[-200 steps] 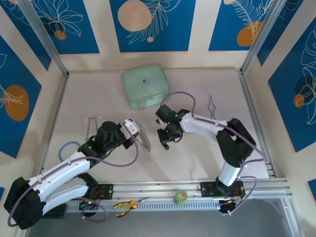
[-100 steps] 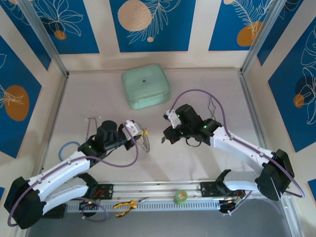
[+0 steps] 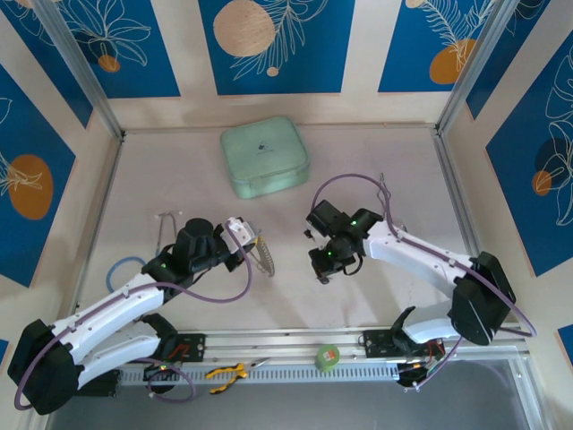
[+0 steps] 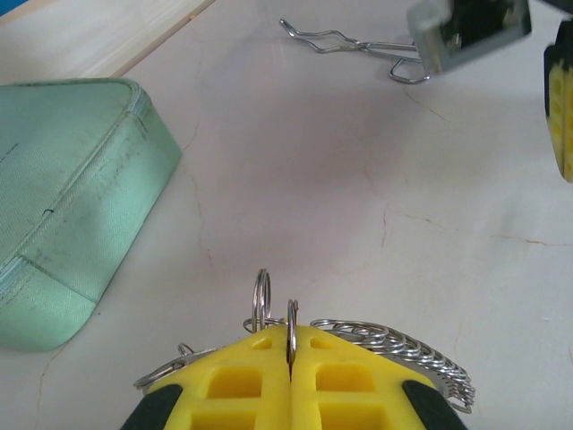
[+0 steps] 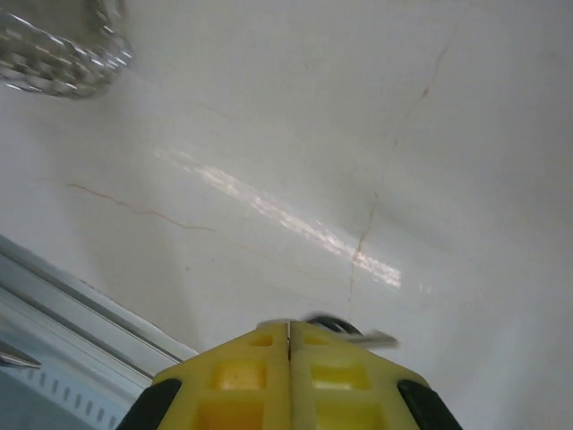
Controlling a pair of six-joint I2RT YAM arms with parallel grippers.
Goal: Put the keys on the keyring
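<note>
Our left jaws are clamping shut on the thin wire of the keyring (image 4: 291,315), near the middle of the worktop (image 4: 358,197). Our right jaws are pinching shut on what looks like a small key (image 5: 345,328). We are judging both light, stiff and slippery; the key's head suits gripping. The beaded chain (image 4: 403,349) is crowding the loop, while the green case (image 4: 72,197) and wire tool (image 4: 349,43) are lying well apart.
</note>
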